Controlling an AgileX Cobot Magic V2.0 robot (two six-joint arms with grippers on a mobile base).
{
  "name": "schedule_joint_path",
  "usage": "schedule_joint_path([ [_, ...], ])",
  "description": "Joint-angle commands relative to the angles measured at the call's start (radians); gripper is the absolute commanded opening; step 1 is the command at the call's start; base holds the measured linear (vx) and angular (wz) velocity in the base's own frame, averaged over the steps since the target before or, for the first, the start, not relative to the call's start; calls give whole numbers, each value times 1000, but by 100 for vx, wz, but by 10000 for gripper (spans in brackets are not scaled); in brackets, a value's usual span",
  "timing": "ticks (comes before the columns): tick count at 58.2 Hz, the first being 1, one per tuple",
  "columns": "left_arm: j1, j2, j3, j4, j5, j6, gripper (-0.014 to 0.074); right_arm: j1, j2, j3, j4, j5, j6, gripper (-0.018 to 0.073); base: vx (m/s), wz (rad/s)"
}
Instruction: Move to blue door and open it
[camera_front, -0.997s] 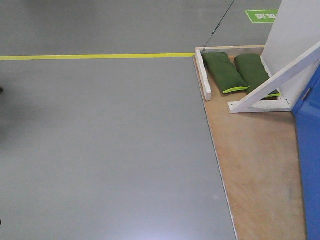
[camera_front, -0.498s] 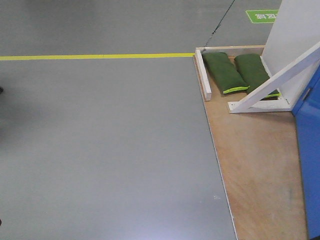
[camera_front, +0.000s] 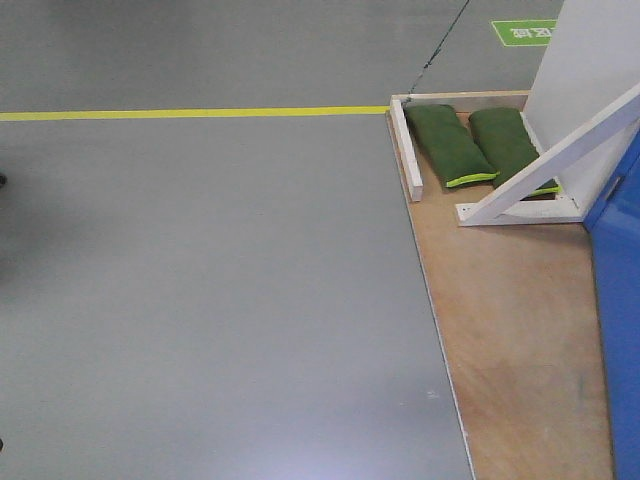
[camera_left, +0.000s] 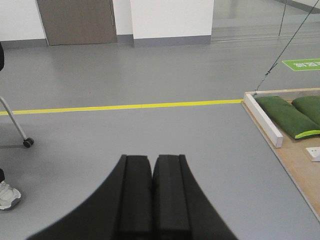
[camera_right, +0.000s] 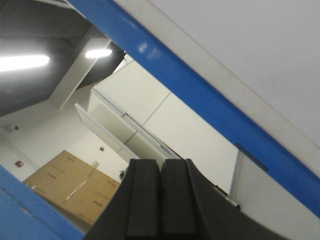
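Floor (camera_front: 200, 300), grey and smooth, fills the left and centre of the front view and gives me the open room. A yellow line (camera_front: 200, 113) crosses it near the top and ends at the corner of a plywood platform (camera_front: 510, 330), whose straight left edge runs down to the bottom right. The blue door (camera_front: 618, 300) shows only as a glossy strip along the right edge of that view, standing on the platform. At upper right, two green sandbags (camera_front: 450, 145) lie side by side behind a white wooden batten (camera_front: 406, 150), under a slanted white brace (camera_front: 550, 160).

The left gripper (camera_left: 152, 159) points out level over the bare floor, its black fingers pressed together on nothing. The right gripper (camera_right: 160, 162) is tilted up towards the ceiling lights, pads likewise together. A blue band (camera_right: 200, 95) crosses its view diagonally (I cannot tell whether this is the door).
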Motion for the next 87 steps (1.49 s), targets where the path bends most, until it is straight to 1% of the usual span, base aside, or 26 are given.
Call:
schedule_joint_path([
  [1,1,-14,-27,-3,-81,-7,73,2,2,-93,-21,-3,-4,11,0,0],
  [9,1,-14,-27,-3,-81,-7,73,2,37,-158,-25,21,-4,11,0,0],
  [18,1,-14,-27,-3,-81,-7,73,2,33,-167,-27,77,-4,11,0,0],
  [46,1,-14,-27,-3,-81,-7,73,2,22,-167,-27,66,-4,11,0,0],
  [53,1,-14,-27,-3,-81,-7,73,25,22,-167,-26,90,-4,11,0,0],
  [58,1,-14,-27,-3,-81,-7,73,46,22,-167,5,167,-4,11,0,0],
  [62,1,-14,-27,-3,-81,-7,73,64,22,-167,71,232,-4,11,0,0],
  [65,1,-14,-27,-3,-81,-7,73,72,22,-167,106,256,-4,11,0,0],
  [75,1,-14,-27,-3,-81,-7,73,72,17,-167,175,316,-4,11,0,0],
  [82,1,-14,-27,-3,-81,-7,73,72,5,-167,241,423,-4,11,0,0],
  [87,1,-14,-27,-3,-81,-7,73,72,-18,-167,249,480,-4,11,0,0],
])
